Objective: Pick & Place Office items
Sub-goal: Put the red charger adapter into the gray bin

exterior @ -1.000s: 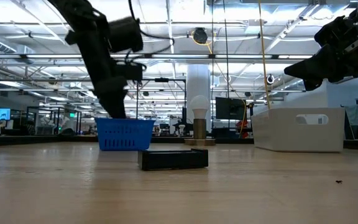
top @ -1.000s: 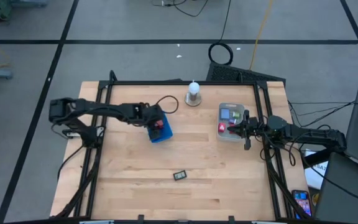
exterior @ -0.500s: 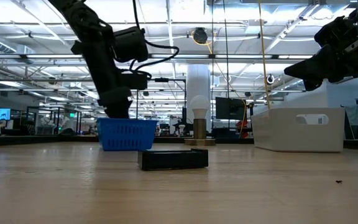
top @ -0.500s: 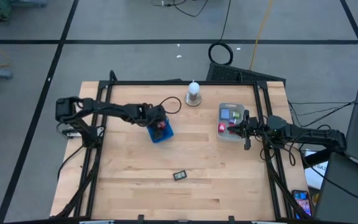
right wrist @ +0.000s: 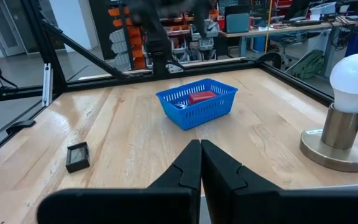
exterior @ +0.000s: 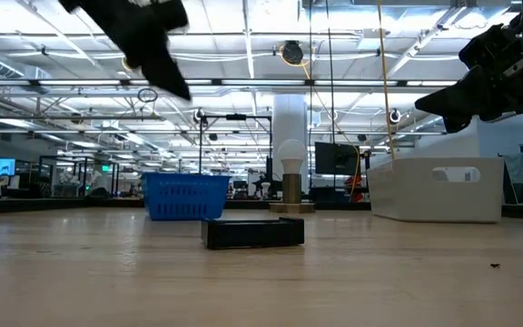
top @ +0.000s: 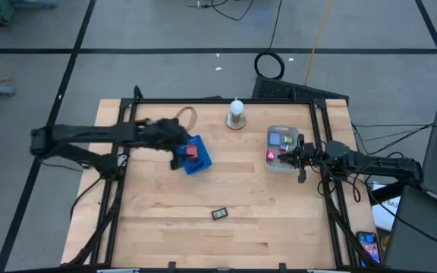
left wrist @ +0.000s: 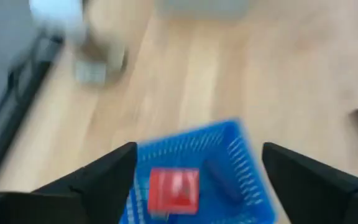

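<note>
1. Done, it seems: 1 red item (top: 191, 152) lies in the blue basket (top: 202, 161), with a dark piece (left wrist: 219, 179) beside it.
2. The left gripper (top: 176, 157) hangs just beside the basket, above the table (top: 165, 227), its fingers spread wide and holding nothing.
3. Left to do: several coloured items (top: 279, 141) sit in the white bin (top: 267, 164) at the right.
4. A dark grey item (top: 219, 214) lies alone on the table, near the front.
5. The right gripper (top: 300, 161), pinched closed and empty, waits at the bin's edge.
</note>
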Controlling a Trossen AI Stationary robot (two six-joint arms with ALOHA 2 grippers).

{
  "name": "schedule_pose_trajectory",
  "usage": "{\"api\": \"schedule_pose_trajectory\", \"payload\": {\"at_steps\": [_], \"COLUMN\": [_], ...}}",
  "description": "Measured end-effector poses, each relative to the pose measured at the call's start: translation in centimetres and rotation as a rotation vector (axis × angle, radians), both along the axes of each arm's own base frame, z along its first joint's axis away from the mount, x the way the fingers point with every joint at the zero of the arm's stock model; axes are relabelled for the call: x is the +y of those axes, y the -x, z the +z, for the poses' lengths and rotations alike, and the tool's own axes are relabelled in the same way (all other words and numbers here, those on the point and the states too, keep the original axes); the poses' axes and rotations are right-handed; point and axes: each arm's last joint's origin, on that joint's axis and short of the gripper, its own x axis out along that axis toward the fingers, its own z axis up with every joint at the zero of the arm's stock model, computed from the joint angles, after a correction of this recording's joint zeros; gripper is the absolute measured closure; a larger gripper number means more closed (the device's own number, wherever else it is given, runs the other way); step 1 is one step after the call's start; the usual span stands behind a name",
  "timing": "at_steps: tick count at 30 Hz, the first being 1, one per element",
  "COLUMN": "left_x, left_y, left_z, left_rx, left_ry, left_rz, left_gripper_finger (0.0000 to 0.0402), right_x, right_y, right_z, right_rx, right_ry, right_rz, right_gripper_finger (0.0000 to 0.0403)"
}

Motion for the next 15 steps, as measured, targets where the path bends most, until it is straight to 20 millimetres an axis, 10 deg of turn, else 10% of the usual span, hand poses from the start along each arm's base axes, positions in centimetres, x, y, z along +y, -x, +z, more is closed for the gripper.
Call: {"api": "schedule_pose_trajectory", "payload": {"at_steps": [8,15], "left_x": [-2.7,-2.9], "left_y": [8.0,12.4], "left_z": [4.4,2.2], "left_rx": [-0.357,-0.531], "left_ry": [-0.126,-0.143], "left_rz": [-0.234,-0.254], "left_gripper_finger": [0.0220,0.0390], "right_x": [0.0,0.0], "right_y": [0.0,0.0], "right_z": [0.0,0.0], "right_rx": [0.000,0.002], "right_ry": [0.004,0.014], "right_rz": [0.000,0.001], "right_gripper_finger": [0.0403,0.0403]}}
